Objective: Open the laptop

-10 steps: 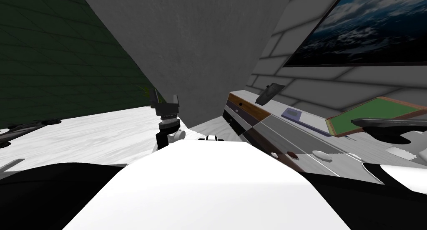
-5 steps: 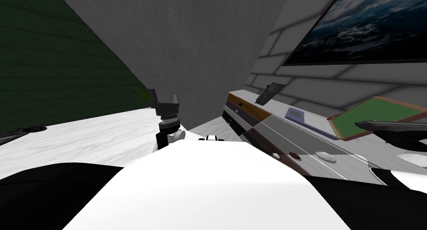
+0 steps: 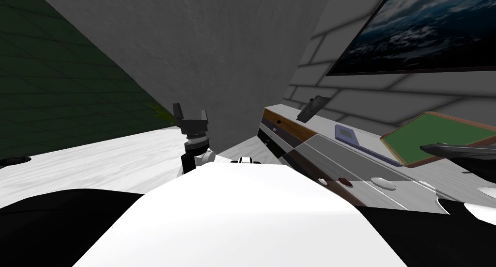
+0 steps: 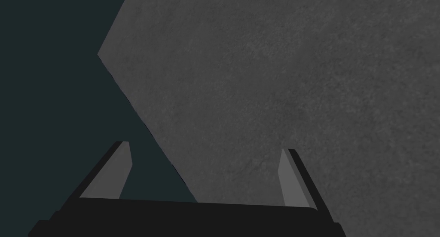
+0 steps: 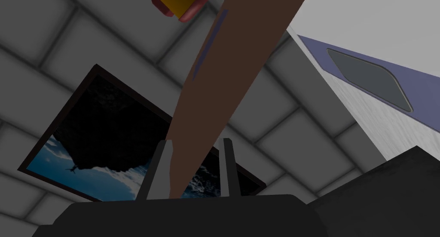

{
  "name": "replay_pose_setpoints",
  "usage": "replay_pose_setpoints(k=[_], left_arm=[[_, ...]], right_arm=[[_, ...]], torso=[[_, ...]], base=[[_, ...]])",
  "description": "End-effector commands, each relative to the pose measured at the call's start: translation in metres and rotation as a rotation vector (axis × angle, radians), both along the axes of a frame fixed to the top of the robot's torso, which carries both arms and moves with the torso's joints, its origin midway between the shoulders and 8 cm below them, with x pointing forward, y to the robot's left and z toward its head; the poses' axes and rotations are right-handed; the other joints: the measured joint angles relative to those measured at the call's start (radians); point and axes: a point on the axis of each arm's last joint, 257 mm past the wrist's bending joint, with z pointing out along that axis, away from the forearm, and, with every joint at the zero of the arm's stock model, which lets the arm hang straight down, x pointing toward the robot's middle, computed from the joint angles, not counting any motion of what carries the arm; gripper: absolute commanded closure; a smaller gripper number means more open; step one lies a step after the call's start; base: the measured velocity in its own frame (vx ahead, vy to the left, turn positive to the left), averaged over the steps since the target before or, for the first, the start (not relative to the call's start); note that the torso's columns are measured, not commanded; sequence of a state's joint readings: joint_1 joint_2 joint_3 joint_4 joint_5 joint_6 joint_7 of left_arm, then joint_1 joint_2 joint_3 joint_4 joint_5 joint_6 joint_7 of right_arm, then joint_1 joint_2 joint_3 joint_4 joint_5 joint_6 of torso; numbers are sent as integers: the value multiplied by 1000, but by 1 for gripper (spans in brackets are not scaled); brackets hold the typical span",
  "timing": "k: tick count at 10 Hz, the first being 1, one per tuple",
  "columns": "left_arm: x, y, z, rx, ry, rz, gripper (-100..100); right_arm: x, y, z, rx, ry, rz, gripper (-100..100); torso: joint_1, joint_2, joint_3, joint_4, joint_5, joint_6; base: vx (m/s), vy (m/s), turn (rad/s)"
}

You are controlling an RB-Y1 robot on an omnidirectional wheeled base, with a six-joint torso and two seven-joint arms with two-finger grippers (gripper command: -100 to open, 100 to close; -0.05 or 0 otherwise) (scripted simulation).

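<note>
Right gripper [image 5: 195, 140] has both fingers clamped on the laptop [image 3: 431, 133], a brown-rimmed green slab by the desk [image 3: 339, 157]'s back edge, long side roughly along that edge. The laptop's purple base [image 3: 352, 137] lies just beside the slab. Left gripper [image 3: 190, 115] hangs off the desk, fingers apart.

The left gripper [image 3: 191, 113] points up, fingers spread wide; the right gripper [image 5: 195, 140] clamps a brown slab [image 5: 240, 53].
</note>
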State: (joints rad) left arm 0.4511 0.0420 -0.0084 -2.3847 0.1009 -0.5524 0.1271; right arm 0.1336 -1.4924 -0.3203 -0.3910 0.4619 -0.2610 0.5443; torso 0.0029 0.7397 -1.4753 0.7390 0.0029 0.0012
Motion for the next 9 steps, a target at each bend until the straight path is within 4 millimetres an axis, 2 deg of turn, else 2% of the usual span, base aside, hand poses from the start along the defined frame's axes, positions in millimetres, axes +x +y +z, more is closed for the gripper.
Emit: replay_pose_setpoints(k=[1, 4, 5, 7, 8, 9], left_arm=[[0, 0, 0, 0, 0, 0, 0], [0, 0, 0, 0, 0, 0, 0], [0, 0, 0, 0, 0, 0, 0], [0, 0, 0, 0, 0, 0, 0], [0, 0, 0, 0, 0, 0, 0], [0, 0, 0, 0, 0, 0, 0]], right_arm=[[-9, 0, 2, -12, -1, 19, 100], [-17, 1, 9, -23, -20, 29, 100], [-17, 1, 4, -17, -15, 25, 100], [42, 23, 4, -38, -2, 124, 100], [35, 24, -8, -42, 61, 132, 100], [38, 25, -12, -39, 67, 134, 100]], torso=[[0, 0, 0, 0, 1, -1], [1, -1, -1, 0, 1, 0], [0, -1, -1, 0, 1, -2], [-4, -5, -3, -1, -1, 1], [-6, -6, -4, -2, -2, 1], [-5, 0, 0, -1, -4, 2]], base=[[94, 35, -73], [77, 33, -58], [24, 9, -7], [178, -85, -428], [137, -68, -361], [42, -13, -109]])
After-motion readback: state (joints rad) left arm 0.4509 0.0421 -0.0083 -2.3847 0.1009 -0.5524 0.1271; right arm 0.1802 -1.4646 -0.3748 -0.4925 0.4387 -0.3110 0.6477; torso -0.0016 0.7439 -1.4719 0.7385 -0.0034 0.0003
